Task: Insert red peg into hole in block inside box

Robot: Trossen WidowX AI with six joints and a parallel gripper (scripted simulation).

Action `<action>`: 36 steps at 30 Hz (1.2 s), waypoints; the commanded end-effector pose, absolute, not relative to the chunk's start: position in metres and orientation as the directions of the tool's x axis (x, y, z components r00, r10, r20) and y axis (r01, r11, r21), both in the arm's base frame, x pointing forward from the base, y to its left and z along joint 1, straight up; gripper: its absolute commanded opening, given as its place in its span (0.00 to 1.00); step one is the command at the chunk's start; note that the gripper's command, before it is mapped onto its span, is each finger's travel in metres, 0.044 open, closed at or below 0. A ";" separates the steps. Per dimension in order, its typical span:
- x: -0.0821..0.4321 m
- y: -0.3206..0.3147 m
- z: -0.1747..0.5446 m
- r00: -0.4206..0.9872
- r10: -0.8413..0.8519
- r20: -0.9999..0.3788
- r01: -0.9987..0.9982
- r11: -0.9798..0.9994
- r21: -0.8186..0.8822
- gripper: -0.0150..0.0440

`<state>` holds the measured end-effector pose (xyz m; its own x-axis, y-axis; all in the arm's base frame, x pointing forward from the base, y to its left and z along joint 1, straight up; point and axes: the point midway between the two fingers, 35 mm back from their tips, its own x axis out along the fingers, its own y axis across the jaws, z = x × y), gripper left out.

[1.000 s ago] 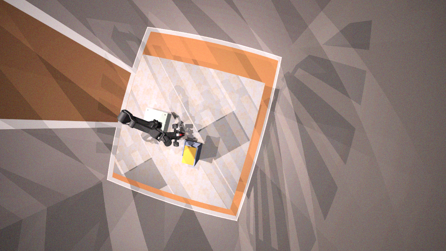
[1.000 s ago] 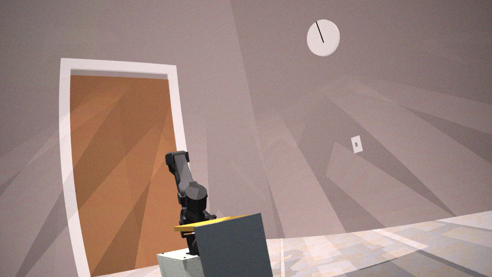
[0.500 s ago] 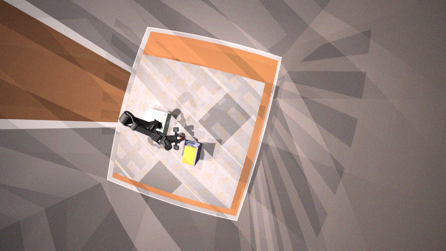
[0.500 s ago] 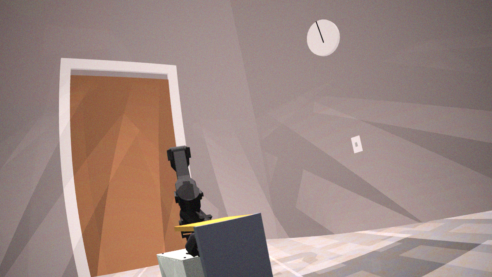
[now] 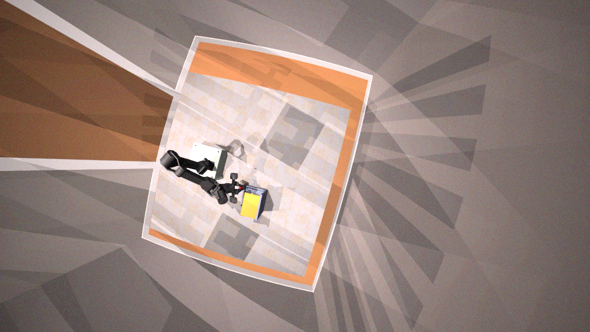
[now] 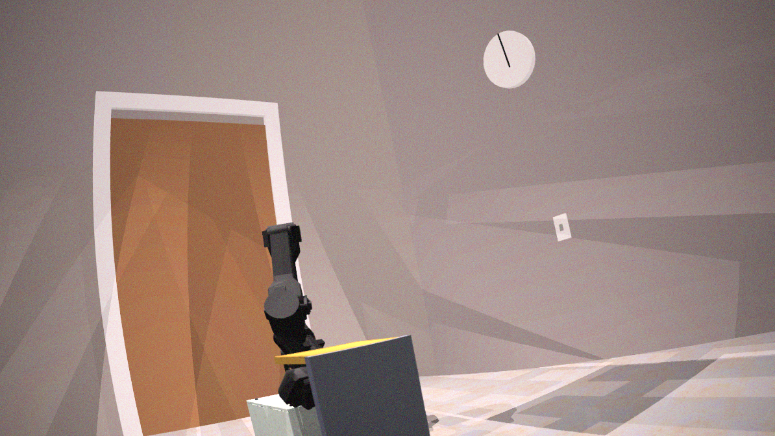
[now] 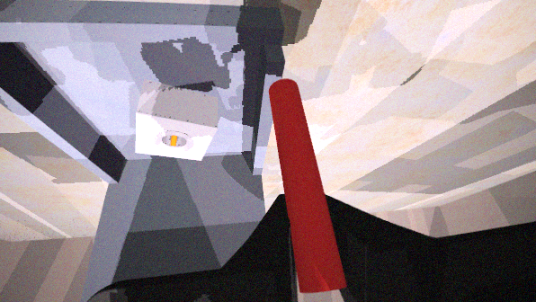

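The red peg [image 5: 240, 187] [image 7: 299, 180] is between the fingers of my gripper [image 7: 297, 200], which is shut on it. The peg is outside the dark grey box [image 5: 262, 205] [image 6: 369, 390] [image 7: 254, 103], close to its upper left corner in the top view. In the wrist view the peg's free end is just right of a side wall. The white block [image 7: 177, 105] stands inside the box, left of the peg, with its round hole [image 7: 174, 140] visible. The yellow roof [image 5: 250, 205] [image 6: 346, 349] covers part of the box. In the exterior view the box hides the peg and fingers.
The pale base box [image 5: 206, 154] [image 6: 275, 419] stands beside the arm, left of the box in the top view. The box's side walls stand on both sides of the block in the wrist view. Shadows fall across the tabletop and box interior.
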<state>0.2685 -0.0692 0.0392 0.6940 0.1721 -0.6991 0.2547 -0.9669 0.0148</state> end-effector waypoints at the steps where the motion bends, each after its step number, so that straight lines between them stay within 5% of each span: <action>1: 0.271 -0.076 0.039 0.695 0.168 -0.699 0.249 -0.968 0.015 0.25; 36: 0.302 -0.136 0.033 0.712 0.107 -0.694 0.166 -0.986 0.018 0.25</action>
